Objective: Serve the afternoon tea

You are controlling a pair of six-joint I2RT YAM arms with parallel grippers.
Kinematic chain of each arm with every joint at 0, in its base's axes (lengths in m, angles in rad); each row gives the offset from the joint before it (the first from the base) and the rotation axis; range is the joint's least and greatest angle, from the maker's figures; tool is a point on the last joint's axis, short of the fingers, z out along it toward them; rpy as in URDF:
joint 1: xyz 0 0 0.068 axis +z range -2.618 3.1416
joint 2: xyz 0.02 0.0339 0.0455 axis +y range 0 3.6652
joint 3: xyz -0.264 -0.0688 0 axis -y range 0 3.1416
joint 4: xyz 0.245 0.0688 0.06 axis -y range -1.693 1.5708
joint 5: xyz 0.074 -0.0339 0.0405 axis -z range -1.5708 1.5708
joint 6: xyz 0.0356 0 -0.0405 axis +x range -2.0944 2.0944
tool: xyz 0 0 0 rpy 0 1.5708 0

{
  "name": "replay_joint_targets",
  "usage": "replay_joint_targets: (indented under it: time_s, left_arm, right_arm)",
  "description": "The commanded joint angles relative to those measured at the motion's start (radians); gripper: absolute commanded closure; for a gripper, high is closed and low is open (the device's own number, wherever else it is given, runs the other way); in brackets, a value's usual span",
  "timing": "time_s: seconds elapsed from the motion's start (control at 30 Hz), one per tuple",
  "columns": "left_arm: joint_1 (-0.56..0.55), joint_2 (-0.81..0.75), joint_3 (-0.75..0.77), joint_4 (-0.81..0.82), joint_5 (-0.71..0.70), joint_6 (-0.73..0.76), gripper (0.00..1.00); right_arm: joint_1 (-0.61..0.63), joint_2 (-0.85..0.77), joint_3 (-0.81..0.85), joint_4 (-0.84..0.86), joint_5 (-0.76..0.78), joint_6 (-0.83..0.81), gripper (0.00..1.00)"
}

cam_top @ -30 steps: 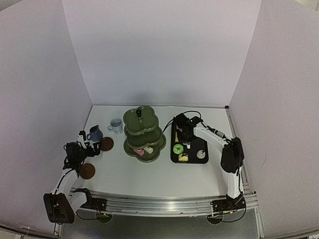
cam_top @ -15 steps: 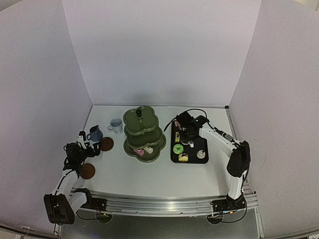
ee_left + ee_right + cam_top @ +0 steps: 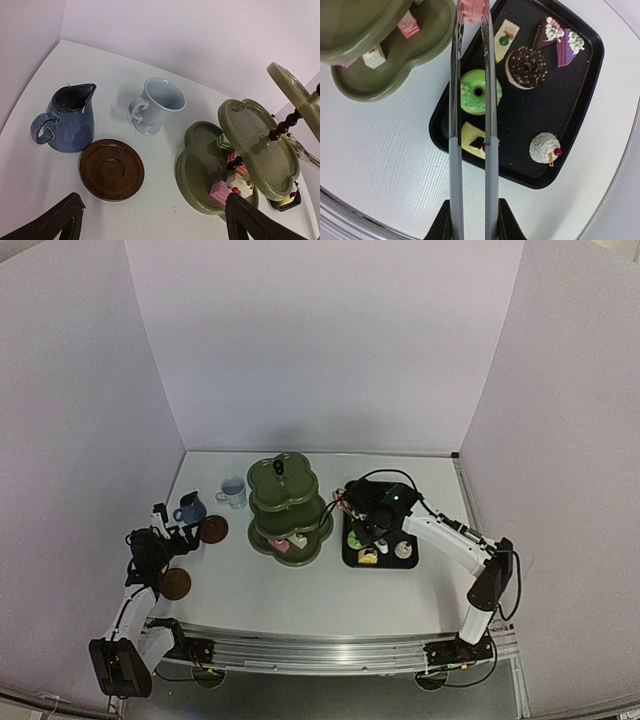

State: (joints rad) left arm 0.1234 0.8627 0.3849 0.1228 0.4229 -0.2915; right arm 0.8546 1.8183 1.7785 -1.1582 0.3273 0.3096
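The right tool (image 3: 472,220) is clamping the metal tongs (image 3: 456,100), whose tips are pinching a pink cake (image 3: 472,9) in the air between the black tray (image 3: 570,100) and the green stand (image 3: 370,82). The left tool (image 3: 155,220) is hanging wide open and empty over the bench (image 3: 30,170), near a brown saucer (image 3: 111,169), with the blue jug (image 3: 70,122) and pale mug (image 3: 157,105) standing just beyond.

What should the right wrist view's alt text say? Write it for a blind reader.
Metal tongs clamped in the right tool pinch a small pink cake at their tips. Below lies a black tray with a green doughnut, a chocolate doughnut and other cakes; a green tiered stand sits upper left.
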Motion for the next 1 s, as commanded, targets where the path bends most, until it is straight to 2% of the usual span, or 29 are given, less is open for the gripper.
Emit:
replay_joint_targets:
  time_s: [0.0,0.2,0.43,0.73,0.97]
  left_arm:
    - [0.004,-0.058,-0.02,-0.007,-0.043,0.01,0.01]
    - [0.005,-0.089,-0.043,0.001,-0.077,0.035,0.01]
    - [0.004,-0.119,-0.061,0.016,-0.087,0.022,0.01]
    - [0.005,-0.146,-0.07,0.028,-0.094,0.012,0.0]
    - [0.005,-0.157,-0.07,0.024,-0.103,0.017,0.0]
  right_arm:
    - [0.071,-0.101,-0.078,-0.04,-0.04,0.063,1.0]
    - [0.169,-0.175,-0.165,-0.033,-0.086,0.083,1.0]
    - [0.277,-0.142,-0.117,0.033,-0.169,0.0,1.0]
    - [0.293,0.109,0.139,0.077,-0.214,-0.175,1.0]
    - [0.293,0.289,0.347,0.077,-0.16,-0.264,1.0]
